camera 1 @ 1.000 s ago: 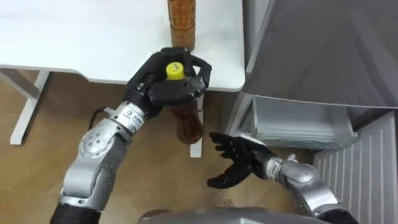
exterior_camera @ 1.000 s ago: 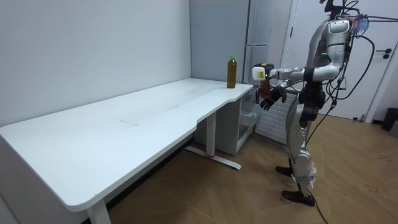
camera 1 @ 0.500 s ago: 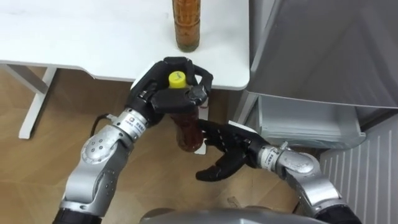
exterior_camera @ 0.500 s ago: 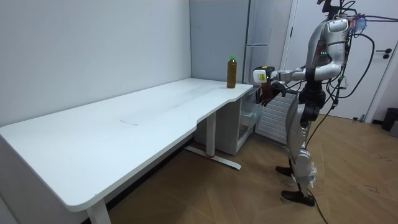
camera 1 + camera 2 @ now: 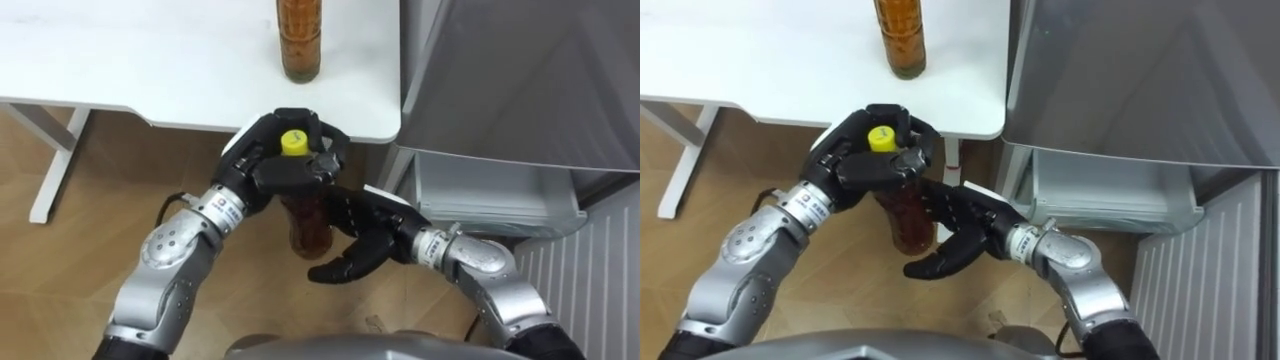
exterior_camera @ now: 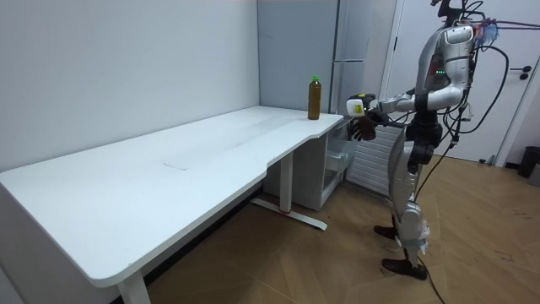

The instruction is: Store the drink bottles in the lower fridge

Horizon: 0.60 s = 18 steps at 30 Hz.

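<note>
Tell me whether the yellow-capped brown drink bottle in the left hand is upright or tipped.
Upright: the yellow-capped brown drink bottle hangs cap-up from the left hand, body straight below.

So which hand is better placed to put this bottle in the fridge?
Probably the right hand: open beside the bottle, on the side of the lower fridge. The left hand grips the bottle's top.

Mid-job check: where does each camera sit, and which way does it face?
Left eye view: on the head, looking down; left hand curled round the held bottle, open right hand beside it, both forearms.
Right eye view: same, from slightly rightward.
Room view: across the room, looking along the table at the standing robot.
Shared: all show the second bottle.
</note>
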Tool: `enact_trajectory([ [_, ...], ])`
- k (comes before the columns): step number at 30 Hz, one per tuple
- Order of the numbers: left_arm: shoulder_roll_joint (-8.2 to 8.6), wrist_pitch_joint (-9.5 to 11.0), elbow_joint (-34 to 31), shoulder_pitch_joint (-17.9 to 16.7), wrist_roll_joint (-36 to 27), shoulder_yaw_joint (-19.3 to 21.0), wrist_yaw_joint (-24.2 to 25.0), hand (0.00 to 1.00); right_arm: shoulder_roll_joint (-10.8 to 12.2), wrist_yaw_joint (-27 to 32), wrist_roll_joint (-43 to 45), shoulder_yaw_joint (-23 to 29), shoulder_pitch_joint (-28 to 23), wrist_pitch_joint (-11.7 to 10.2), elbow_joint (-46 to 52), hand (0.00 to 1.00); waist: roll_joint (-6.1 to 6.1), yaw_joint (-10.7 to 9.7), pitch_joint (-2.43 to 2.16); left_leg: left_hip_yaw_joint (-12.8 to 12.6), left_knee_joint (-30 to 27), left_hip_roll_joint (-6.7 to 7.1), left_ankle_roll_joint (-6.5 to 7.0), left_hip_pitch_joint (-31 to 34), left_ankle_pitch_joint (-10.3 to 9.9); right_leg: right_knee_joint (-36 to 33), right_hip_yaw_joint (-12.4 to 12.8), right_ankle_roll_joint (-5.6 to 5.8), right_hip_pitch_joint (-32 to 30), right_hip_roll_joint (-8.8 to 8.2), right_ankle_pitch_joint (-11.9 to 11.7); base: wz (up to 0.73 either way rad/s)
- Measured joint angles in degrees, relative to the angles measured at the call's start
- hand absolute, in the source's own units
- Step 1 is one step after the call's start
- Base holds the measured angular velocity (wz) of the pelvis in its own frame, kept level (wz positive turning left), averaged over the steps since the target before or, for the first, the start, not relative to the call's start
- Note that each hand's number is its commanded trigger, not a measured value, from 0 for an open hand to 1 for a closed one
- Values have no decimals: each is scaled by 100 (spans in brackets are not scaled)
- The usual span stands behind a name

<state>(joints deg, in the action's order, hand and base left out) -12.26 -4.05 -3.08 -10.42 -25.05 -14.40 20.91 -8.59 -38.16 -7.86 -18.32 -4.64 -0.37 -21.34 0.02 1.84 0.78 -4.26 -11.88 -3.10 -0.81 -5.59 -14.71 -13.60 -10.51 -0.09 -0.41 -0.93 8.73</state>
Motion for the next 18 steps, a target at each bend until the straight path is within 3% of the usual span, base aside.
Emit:
enact_trajectory([
  [14, -178, 1, 0, 1, 5, -276, 1, 100, -116, 33, -355, -299, 33, 24, 2, 0, -108, -2, 5, -30, 14, -1, 0, 1, 0, 2, 30, 0, -16, 6, 0, -1],
  [16, -193, 1, 0, 2, 5, -295, 1, 100, -122, 36, -393, -306, 39, 24, 2, 100, -115, -5, 6, -29, 14, -1, 0, 6, 0, 6, 28, 0, -16, 6, 0, 0],
  [18, -244, 11, 0, 2, 5, -393, 2, 100, -128, 49, -566, -386, 71, 23, 1, 100, -115, -11, 6, -29, 14, -1, 0, 6, 0, 7, 28, 0, -16, 7, 0, 0],
])
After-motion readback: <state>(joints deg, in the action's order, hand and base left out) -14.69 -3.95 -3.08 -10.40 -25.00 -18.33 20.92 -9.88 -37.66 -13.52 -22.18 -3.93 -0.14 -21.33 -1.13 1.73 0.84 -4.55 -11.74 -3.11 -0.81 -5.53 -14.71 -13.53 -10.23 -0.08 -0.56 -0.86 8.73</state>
